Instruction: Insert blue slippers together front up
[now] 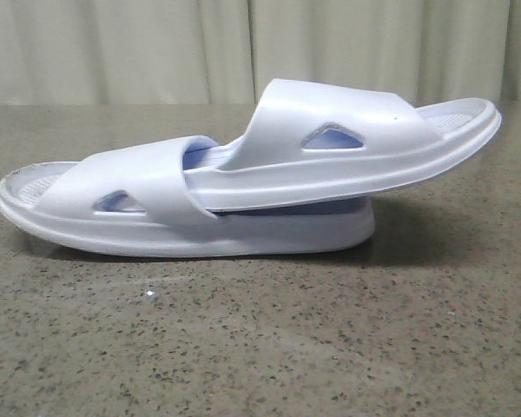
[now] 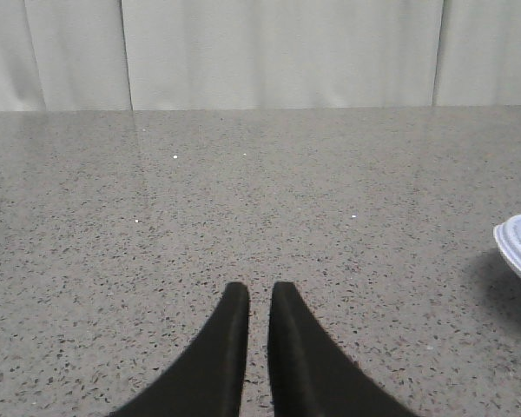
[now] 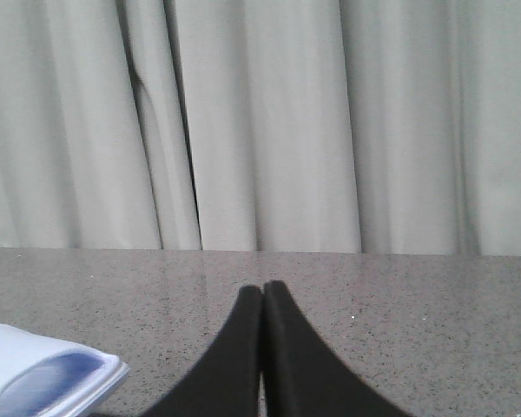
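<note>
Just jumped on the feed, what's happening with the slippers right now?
Nothing is being held at the moment. The two blue slippers are nested: the upper slipper has one end pushed under the strap of the lower slipper, which lies flat on the speckled table, and its other end tilts up to the right. The left gripper sits low over bare table with its fingers nearly together; the right gripper is shut and empty, a slipper end beside it.

Speckled grey-brown stone table (image 1: 260, 347), slightly glossy. Pale pleated curtain (image 1: 156, 48) runs along its far edge. Lighting soft, even.
</note>
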{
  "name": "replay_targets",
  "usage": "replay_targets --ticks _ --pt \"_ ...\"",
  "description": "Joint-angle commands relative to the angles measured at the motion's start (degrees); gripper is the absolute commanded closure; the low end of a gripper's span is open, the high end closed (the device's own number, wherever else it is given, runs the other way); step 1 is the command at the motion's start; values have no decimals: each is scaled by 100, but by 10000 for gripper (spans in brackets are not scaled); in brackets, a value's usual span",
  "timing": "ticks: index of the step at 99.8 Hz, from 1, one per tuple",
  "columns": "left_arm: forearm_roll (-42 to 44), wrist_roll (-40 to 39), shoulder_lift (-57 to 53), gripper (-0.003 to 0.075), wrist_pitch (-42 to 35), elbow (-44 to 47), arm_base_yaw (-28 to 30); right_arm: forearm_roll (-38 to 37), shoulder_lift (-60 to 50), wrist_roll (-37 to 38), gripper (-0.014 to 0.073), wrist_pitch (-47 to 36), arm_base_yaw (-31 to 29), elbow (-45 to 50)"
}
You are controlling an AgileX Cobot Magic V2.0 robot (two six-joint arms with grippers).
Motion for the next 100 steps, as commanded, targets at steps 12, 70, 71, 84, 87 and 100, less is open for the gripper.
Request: replay_targets --ticks 12,70,71,84,87,100 --pt "-64 -66 -173 704 -486 58 9 58 -99 -66 701 -212 13 -143" --pt "-64 -66 -173 704 -486 58 9 -4983 -99 5061 701 170 13 -23" --pt "-64 -66 -173 704 -486 58 9 -5155 -99 5145 701 170 13 -23" --pt "-64 -66 -173 704 -486 58 9 -6685 -99 6777 701 74 13 79" --pt "-64 -66 -173 704 -486 58 9 -7020 -99 7126 701 64 13 126" --pt "-64 -66 -173 704 -486 58 9 -7660 -99 7768 701 -73 13 341"
